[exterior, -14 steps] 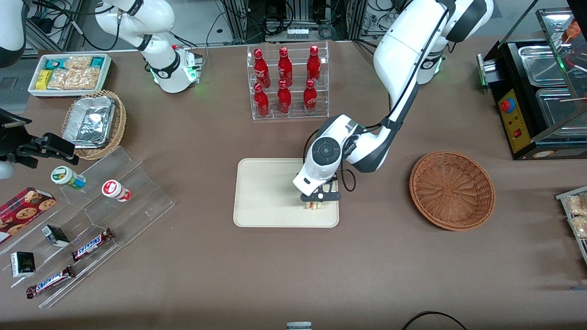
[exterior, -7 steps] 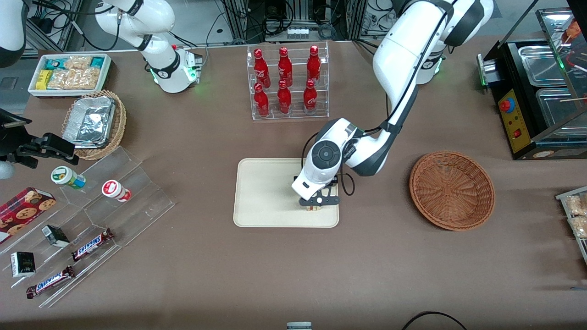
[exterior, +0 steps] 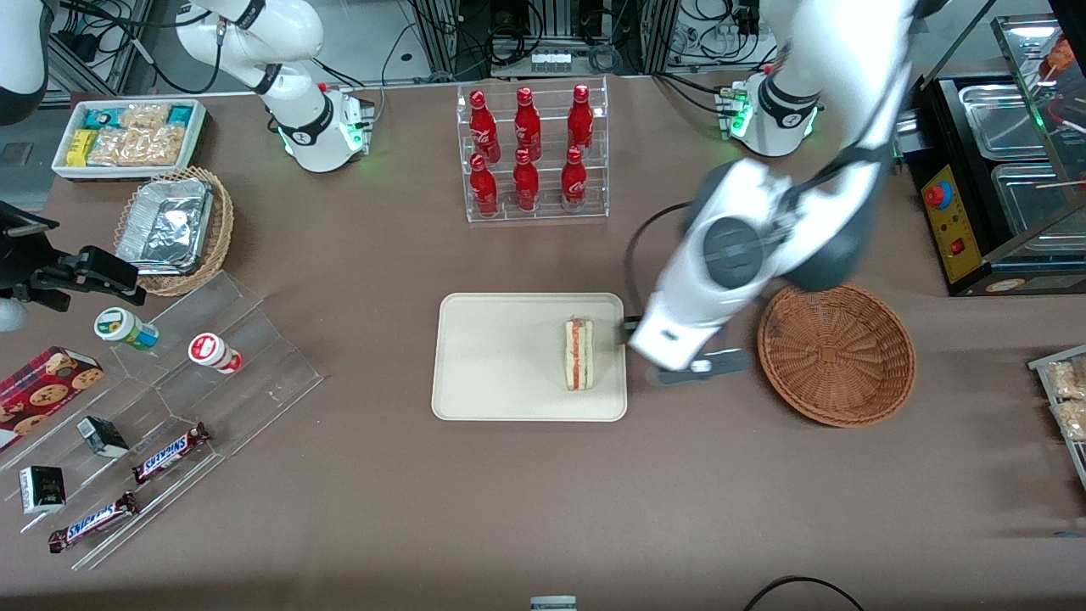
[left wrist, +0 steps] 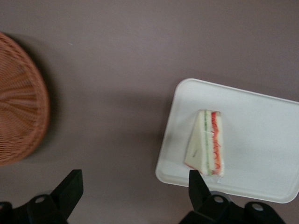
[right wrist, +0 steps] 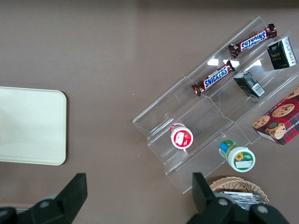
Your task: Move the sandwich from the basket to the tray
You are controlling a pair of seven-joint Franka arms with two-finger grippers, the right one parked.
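Triangular cream-bread sandwich with red and green filling lies on the flat cream-beige rectangular tray, near the tray edge closest to the round reddish-brown wicker basket. Left arm's end effector hangs above the brown desk between tray and basket, fingers spread wide, holding nothing.
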